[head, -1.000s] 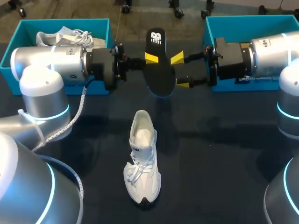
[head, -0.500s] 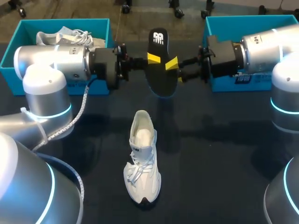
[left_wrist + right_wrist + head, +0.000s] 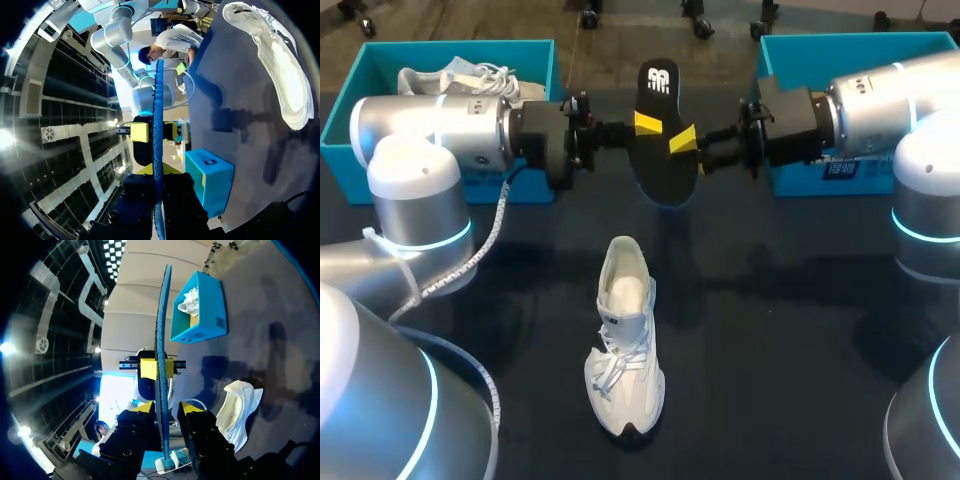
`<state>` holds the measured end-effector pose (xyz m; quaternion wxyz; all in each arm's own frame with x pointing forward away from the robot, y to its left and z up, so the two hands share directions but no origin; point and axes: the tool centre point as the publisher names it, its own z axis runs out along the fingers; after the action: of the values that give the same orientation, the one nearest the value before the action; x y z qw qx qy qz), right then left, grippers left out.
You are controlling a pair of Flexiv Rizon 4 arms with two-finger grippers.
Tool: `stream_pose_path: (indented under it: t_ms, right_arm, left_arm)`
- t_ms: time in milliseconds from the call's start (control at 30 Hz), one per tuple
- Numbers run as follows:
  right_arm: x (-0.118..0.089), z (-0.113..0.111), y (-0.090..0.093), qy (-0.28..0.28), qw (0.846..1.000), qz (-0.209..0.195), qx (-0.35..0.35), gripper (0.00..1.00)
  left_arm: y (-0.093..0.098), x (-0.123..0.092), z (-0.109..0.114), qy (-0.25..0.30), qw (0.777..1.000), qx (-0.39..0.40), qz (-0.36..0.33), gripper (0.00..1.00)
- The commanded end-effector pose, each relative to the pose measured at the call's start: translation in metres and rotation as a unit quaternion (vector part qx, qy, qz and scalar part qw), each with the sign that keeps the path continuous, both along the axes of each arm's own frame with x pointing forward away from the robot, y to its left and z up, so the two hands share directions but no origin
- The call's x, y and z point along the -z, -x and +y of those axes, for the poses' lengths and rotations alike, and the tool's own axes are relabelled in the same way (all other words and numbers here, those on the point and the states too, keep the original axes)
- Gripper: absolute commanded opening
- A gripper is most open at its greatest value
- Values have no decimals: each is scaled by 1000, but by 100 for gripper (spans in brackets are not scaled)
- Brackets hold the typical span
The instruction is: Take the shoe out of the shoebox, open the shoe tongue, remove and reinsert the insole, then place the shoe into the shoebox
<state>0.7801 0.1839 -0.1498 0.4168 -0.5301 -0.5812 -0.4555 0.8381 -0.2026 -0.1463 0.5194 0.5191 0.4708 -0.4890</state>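
The black insole (image 3: 660,130) hangs in the air above the far middle of the counter (image 3: 800,320), long axis pointing away from the robot. In both wrist views it shows edge-on as a thin blue line (image 3: 158,125) (image 3: 162,340). The left arm (image 3: 440,125) comes in from its side, and the left jaws are clamped on the insole's edge, one yellow tip flat against each face. The right arm (image 3: 880,110) comes in from the opposite side. The right jaws straddle the insole's other edge but stand apart, and the wrist views show a narrow gap between one finger and the insole.

The white shoe (image 3: 623,335) stands upright on the counter nearer the robot, well apart from the insole and below it, laces toward the robot and open collar toward the far side.

A teal shoebox (image 3: 535,60) sits at the counter's far left behind the left arm, with a second white shoe (image 3: 460,80) lying in it. Another teal shoebox (image 3: 840,45) sits at the far right behind the right arm.
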Motion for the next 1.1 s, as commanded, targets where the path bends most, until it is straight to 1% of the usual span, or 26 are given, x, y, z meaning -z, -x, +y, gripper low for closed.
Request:
stream_pose_path:
  t_ms: [33, 267, 367, 400, 433, 500, 733, 767, 800, 833, 867, 1033, 1100]
  right_arm:
    - [2, 4, -2, -2, 1000, -1, -1, 24]
    - [4, 9, -2, -2, 1000, -1, -6, 26]
    - [5, 9, -1, -3, 1000, 0, -7, 25]
    - [5, 9, -1, -4, 1000, 0, -7, 24]
    - [5, 10, -1, -4, 1000, 0, -6, 20]
    - [5, 10, -1, -5, 1000, -1, -6, 0]
    - [5, 11, 0, -4, 1000, -4, -2, 0]
    - [5, 11, 1, -5, 1000, -6, -1, 0]
    - [5, 11, 1, -5, 1000, -7, 0, 0]
    - [5, 10, 2, -5, 1000, -8, 0, 0]
    - [5, 9, 2, -5, 1000, -9, 1, 0]
    - [8, 3, 4, -8, 1000, -18, 2, 0]
    - [9, 2, 3, -13, 1000, -22, 1, 0]
  left_arm:
    - [0, 2, -1, 1, 1000, 1, 0, 0]
    - [0, 2, -1, 2, 1000, 0, -2, 0]
    - [1, 2, -2, 2, 1000, 0, -3, 0]
    - [1, 2, -2, 2, 1000, 0, -3, 0]
    - [1, 2, -3, 2, 1000, 0, -4, 0]
    - [1, 3, -3, 2, 1000, 1, -4, 0]
    - [3, 4, -2, 0, 1000, -7, 1, 0]
    - [4, 2, 0, 4, 1000, -5, 10, 5]
    - [5, 1, 2, 5, 1000, -8, 13, 31]
    - [5, 0, 3, 4, 1000, -9, 14, 49]
    - [7, -3, 8, 4, 1000, -12, 17, 100]
    - [10, -7, 30, -22, 998, -39, 43, 100]
    - [11, -8, 39, -46, 996, -51, 53, 100]
